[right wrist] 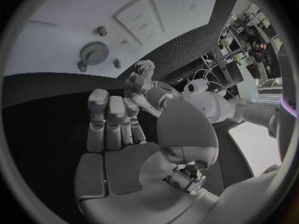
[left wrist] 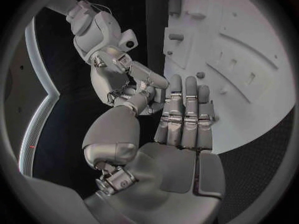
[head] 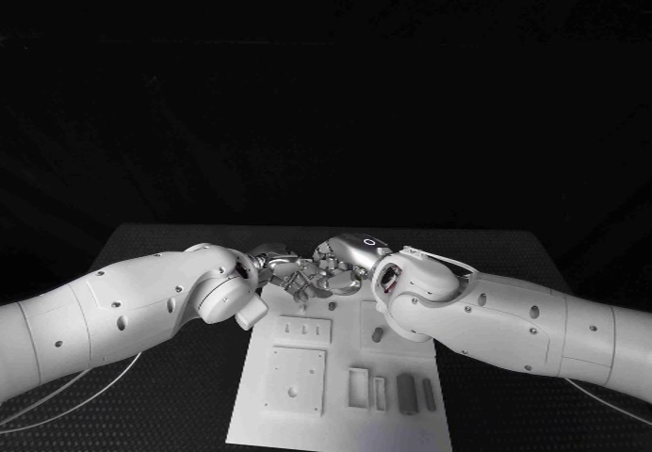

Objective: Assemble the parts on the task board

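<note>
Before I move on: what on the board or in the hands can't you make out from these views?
- Head view: the far end of the white task board is hidden behind the silver left hand and silver right hand.
- Whether either hand pinches a part: their fingers overlap, too small to tell.
- Right wrist view: the grey toothed gear is clear, but the small pieces beside it are too small to identify.

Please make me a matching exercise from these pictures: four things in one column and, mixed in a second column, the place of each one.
Things:
1 task board
2 gear
3 left hand
4 right hand

Places:
a lies on the task board
b lies on the black table
c at the board's far end, leftward in the head view
d at the board's far end, rightward in the head view

Pairs: 1-b, 2-a, 3-c, 4-d
</note>
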Robot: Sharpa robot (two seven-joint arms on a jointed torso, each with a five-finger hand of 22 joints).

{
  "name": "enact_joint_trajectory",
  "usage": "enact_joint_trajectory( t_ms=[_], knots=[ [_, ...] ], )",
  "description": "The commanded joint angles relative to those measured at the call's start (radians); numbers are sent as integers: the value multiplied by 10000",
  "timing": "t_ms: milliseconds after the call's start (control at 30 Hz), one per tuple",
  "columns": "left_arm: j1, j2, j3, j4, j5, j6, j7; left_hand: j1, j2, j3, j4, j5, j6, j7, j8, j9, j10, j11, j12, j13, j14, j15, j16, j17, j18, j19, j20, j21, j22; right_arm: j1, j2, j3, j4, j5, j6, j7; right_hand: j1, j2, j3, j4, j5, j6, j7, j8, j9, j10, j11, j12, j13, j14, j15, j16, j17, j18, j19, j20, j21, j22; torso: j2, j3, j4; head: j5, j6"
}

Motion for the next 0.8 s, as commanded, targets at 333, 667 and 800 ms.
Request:
enact_joint_trajectory(
  t_ms=[333,667,800],
  knots=[
    [9,-102,6,37,44,318,80,25,391,7,-155,-32,56,-7,12,39,-44,-18,-68,61,-41,-12,-20,13,100,-102,23,47,60,-3,9,-9,-92,-81,167,-30,-24,-125,91,20,-45,1987,-299,-69,13,-413,-337,-41,-10,16,-56,-61,-13,541,45,7,10,25,-1,-5,12,-32,-29],
    [9,-93,6,26,51,365,-8,-187,669,-86,-151,-103,47,0,-8,47,-58,-12,-87,108,-53,-6,-24,13,86,-129,27,41,52,-3,9,-13,-53,-66,163,-30,-27,-132,104,21,-45,1990,-298,-70,15,-411,-337,-42,-10,17,-55,-62,-14,541,48,8,9,24,-1,3,2,-13,-36],
    [9,-85,5,29,51,404,-43,-487,1026,-199,-365,-107,80,-16,2,81,-38,-25,-85,171,-36,-19,1,30,84,-151,18,41,47,-3,0,-14,-48,-32,144,-26,-29,-137,114,21,-45,1991,-298,-72,17,-410,-337,-42,-10,18,-55,-64,-14,540,49,9,7,23,-2,4,1,-10,-35]
  ],
)
